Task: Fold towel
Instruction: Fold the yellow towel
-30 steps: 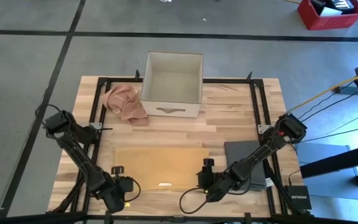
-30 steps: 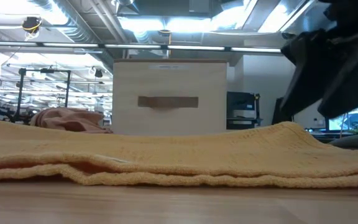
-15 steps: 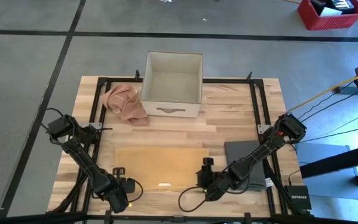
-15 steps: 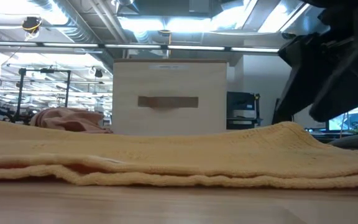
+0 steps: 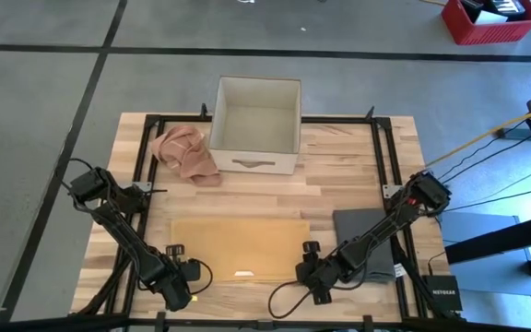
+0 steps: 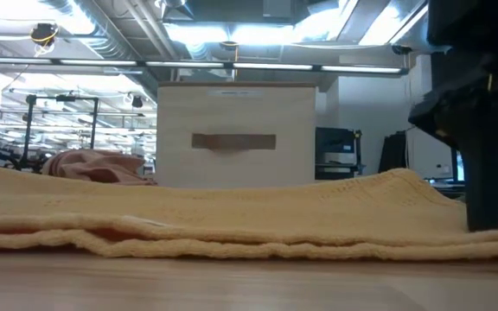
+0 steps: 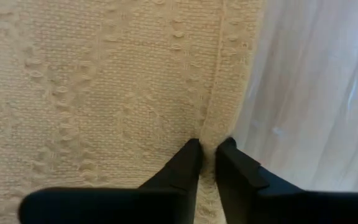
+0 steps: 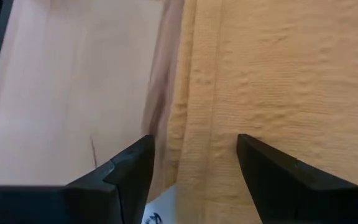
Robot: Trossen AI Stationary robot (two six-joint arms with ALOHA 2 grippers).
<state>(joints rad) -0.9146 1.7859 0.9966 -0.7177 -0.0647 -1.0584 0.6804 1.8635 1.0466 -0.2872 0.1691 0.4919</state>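
Wooden surface (image 5: 339,157) carries everything. Left fingers (image 7: 185,168) are pinched narrow on the hem of the yellow towel (image 5: 240,244) at its near left corner, so the left gripper (image 5: 177,279) grips the cloth there. Right fingers (image 8: 129,171) stand wide, straddling the towel's near right edge without closing; the right gripper (image 5: 308,267) sits low at that corner. Towel lies flat in front of the white box (image 5: 256,124). Pink cloth (image 5: 185,152) is bunched left of the box; grey cloth (image 5: 369,242) lies just right of the towel.
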